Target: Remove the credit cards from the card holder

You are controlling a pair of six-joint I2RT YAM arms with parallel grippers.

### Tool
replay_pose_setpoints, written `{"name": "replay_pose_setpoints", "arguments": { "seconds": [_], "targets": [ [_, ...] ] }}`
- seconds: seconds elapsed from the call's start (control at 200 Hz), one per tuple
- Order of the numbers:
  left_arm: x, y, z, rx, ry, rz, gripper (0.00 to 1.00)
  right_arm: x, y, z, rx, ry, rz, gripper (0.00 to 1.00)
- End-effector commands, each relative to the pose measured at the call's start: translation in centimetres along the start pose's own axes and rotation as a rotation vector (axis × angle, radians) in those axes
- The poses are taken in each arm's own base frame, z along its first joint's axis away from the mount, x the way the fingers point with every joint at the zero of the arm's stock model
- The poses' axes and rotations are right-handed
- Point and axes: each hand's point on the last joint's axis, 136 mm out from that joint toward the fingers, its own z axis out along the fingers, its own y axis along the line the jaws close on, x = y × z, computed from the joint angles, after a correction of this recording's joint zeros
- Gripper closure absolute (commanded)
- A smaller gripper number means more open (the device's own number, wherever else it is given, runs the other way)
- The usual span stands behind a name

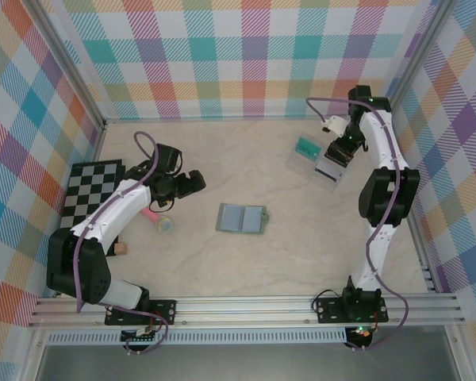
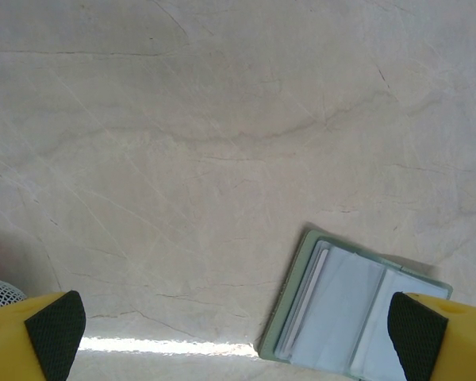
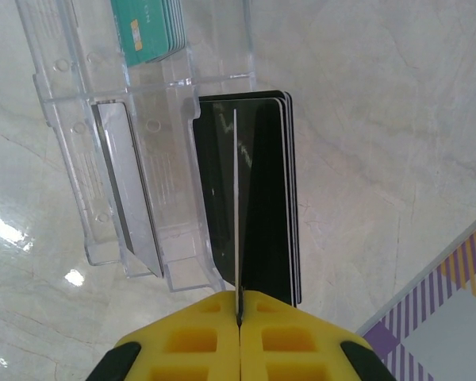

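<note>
Noted the card holder (image 1: 242,217) lying open and flat near the middle of the table (image 1: 301,246) in the top view, both panels facing up, neither gripper touching it. From the left wrist camera it sat at the lower right of the frame with pale sleeves showing, its far corner hidden behind the right-hand finger pad (image 2: 419,343).

I had the left gripper (image 2: 238,341) spread wide, one black pad in each lower corner of its frame, with nothing between them and bare table beneath. In the top view it sat left of the holder and apart from it. A pink item (image 1: 149,213) and a small round thing (image 1: 166,225) lay just below the arm, and the chequered board (image 1: 91,190) was at the left edge.

The right gripper (image 3: 239,316) was pinched tight on a thin card (image 3: 236,206). The card was edge-on, so I read only a pale line and could not tell its face colour. It hung over the clear tray (image 3: 103,159), at the upper right of the top view. A stack of dark cards (image 3: 262,198) lay at the tray's right side, directly under the held card. Teal cards (image 3: 147,32) sat in the section at the top of that frame.
</note>
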Motion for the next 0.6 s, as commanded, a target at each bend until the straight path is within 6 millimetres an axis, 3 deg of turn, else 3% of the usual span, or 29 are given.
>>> {"name": "replay_pose_setpoints", "arguments": {
  "seconds": [0.0, 0.385, 0.595],
  "targets": [
    [-0.4, 0.1, -0.3, -0.002, 0.007, -0.016, 0.0, 0.1, 0.6, 1.3, -0.033, 0.009, -0.023, 0.94],
    [-0.3, 0.1, -0.1, 0.0, 0.015, -0.016, 0.0, -0.1, 1.1, 1.7, -0.049, 0.001, -0.017, 0.8],
    [-0.1, 0.2, -0.2, -0.002, 0.015, -0.015, 0.0, -0.5, -0.9, 0.9, 0.044, -0.009, 0.022, 0.75]
  ]
}}
